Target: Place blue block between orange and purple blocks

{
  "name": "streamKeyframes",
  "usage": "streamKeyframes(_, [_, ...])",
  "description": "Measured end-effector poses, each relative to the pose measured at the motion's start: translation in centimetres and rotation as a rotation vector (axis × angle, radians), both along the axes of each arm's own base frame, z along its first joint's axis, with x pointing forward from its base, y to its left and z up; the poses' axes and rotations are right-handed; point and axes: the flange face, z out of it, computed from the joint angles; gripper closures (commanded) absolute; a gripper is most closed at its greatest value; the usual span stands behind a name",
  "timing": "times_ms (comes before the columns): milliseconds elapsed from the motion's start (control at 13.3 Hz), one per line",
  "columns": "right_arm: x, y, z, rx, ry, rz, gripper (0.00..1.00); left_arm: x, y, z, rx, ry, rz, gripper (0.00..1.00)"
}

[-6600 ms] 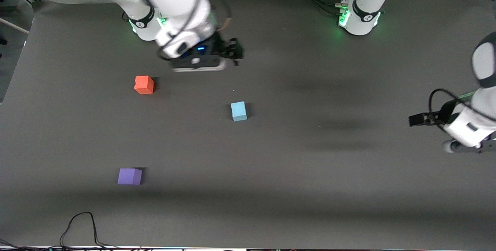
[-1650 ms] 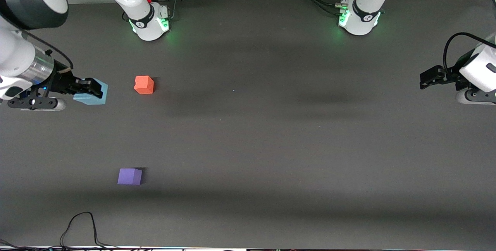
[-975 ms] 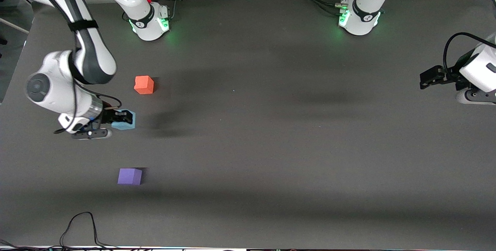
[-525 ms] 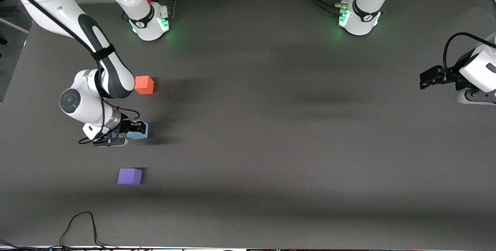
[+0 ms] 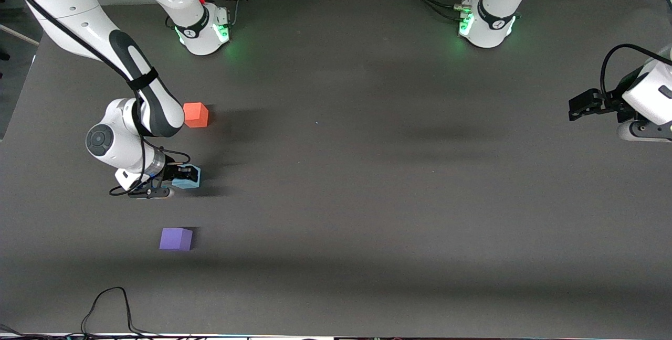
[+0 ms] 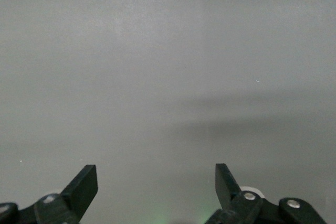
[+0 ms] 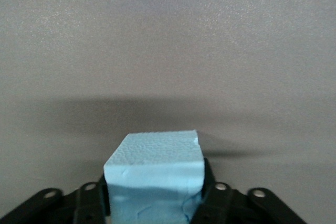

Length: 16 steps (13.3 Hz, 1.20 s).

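The right gripper (image 5: 185, 174), left of centre in the front view, pinches the blue block (image 5: 189, 178) between the orange block (image 5: 196, 115) above and the purple block (image 5: 176, 238) below. The left gripper (image 5: 576, 107) waits spread at the right edge.

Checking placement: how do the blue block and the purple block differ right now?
Colour: the blue block is light sky blue, the purple block violet.
Contact: the blue block sits between the right claw's fingers; the purple block stands free, nothing touching it.
Position: the blue block is farther from the front camera, between the purple and orange blocks.
Shared: both are matte cubes of like size.
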Motion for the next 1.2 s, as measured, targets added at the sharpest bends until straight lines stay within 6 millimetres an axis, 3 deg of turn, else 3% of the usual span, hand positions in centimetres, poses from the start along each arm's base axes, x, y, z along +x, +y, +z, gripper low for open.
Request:
streamKeyframes(150, [0.2,0.0,0.6,0.0,0.003,0.001,0.0,0.0,0.0,0.0,0.0,0.0,0.0,0.0])
streamKeyframes(300, [1.1,0.0,3.3,0.001,0.024,0.007,0.0,0.0,0.0,0.0,0.0,0.0,0.0,0.0])
streamKeyframes(450, [2.5,0.6,8.7,0.003,0.059,0.026,0.0,0.0,0.0,0.0,0.0,0.0,0.0,0.0])
streamKeyframes(675, [3.6,1.8,18.3,-0.003,0.019,0.055,0.0,0.0,0.0,0.0,0.0,0.0,0.0,0.0])
streamKeyframes(825, [3.3,2.6,23.6,-0.008,-0.013,0.074,0.0,0.0,0.0,0.0,0.0,0.001,0.0,0.0])
streamKeyframes(1050, [2.1,5.8,32.1,-0.013,0.002,0.139,0.0,0.0,0.0,0.0,0.0,0.001,0.0,0.0])
streamKeyframes(1200, [1.4,6.5,36.5,-0.017,0.006,0.155,0.0,0.0,0.0,0.0,0.0,0.001,0.0,0.0])
